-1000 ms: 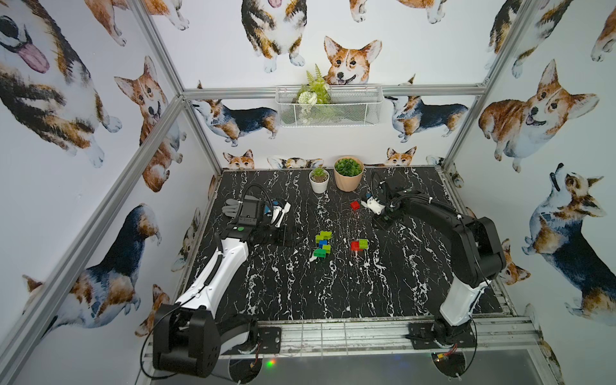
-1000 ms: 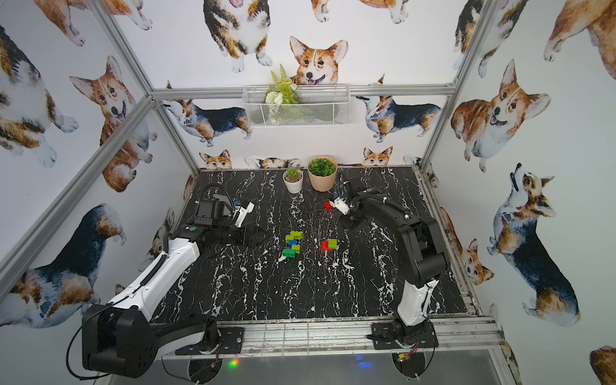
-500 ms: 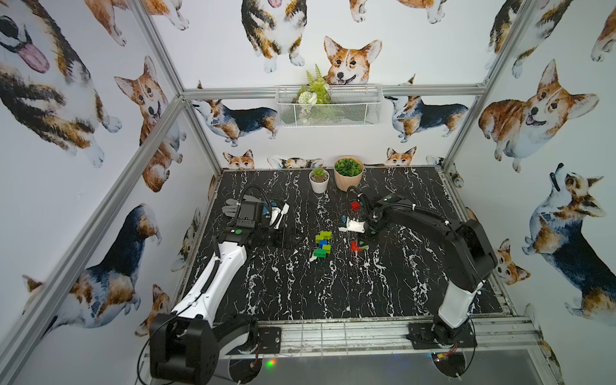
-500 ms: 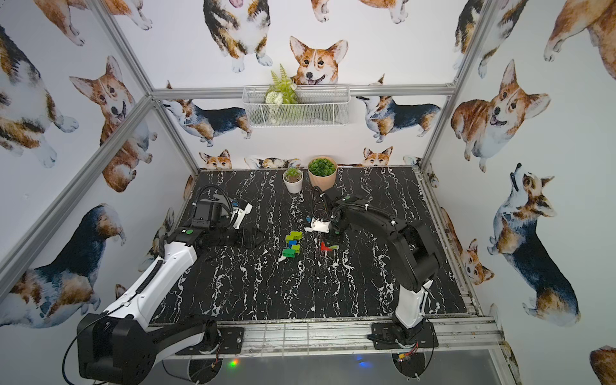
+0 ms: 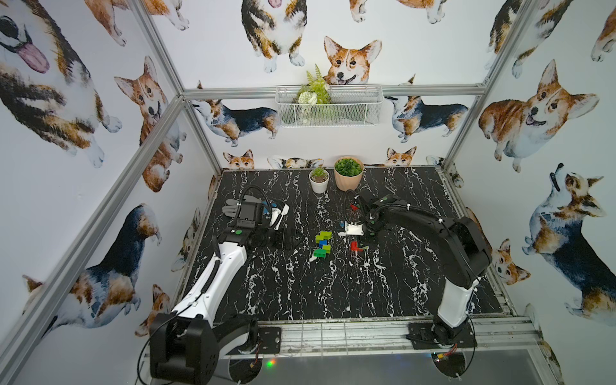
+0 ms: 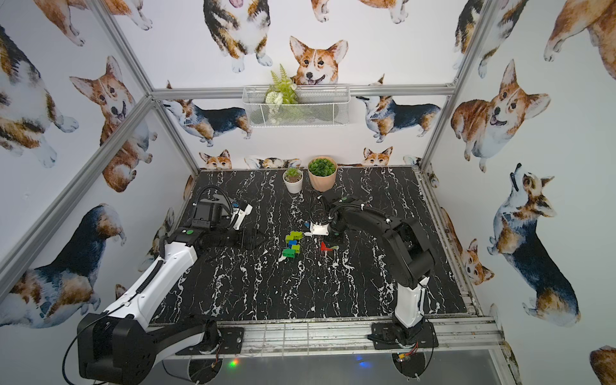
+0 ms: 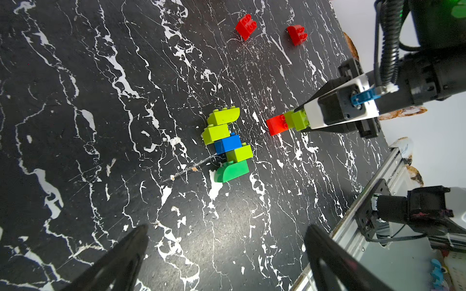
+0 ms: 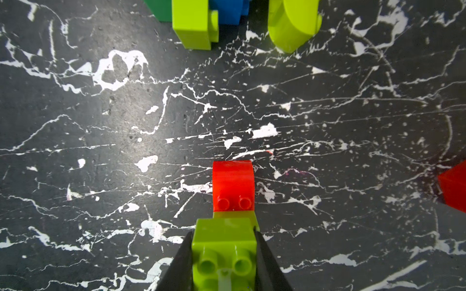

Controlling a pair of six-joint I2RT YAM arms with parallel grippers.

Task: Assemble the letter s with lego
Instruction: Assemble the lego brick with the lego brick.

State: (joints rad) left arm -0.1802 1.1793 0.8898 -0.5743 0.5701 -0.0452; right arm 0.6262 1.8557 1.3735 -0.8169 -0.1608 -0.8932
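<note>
A joined lego piece of lime green, blue and dark green bricks (image 5: pixel 322 245) (image 6: pixel 292 245) (image 7: pixel 228 144) lies mid-table. Just to its right is a lime green brick (image 8: pixel 224 254) (image 7: pixel 297 120) with a red brick (image 8: pixel 232 185) (image 7: pixel 277 124) (image 5: pixel 355 246) clipped to it. My right gripper (image 8: pixel 224 235) (image 7: pixel 301 119) is shut on another lime brick, just above that one. Two loose red bricks (image 7: pixel 245 25) (image 7: pixel 297 34) lie further back; one of them (image 5: pixel 354 206) shows beside the right arm. To the left of the bricks, my left gripper (image 7: pixel 227 239) (image 5: pixel 285 237) stands open with nothing between its fingers.
The black marble table (image 5: pixel 333 293) carries a white plant pot (image 5: pixel 319 182) and a tan plant pot (image 5: pixel 348 176) at the back. A wire basket (image 5: pixel 328 106) hangs on the rear wall. A metal rail (image 5: pixel 333 333) runs along the front edge.
My right arm swung from the back, near the loose red brick, forward to the red-and-lime pair, and its fingers now clasp another lime brick. The left arm has barely moved.
</note>
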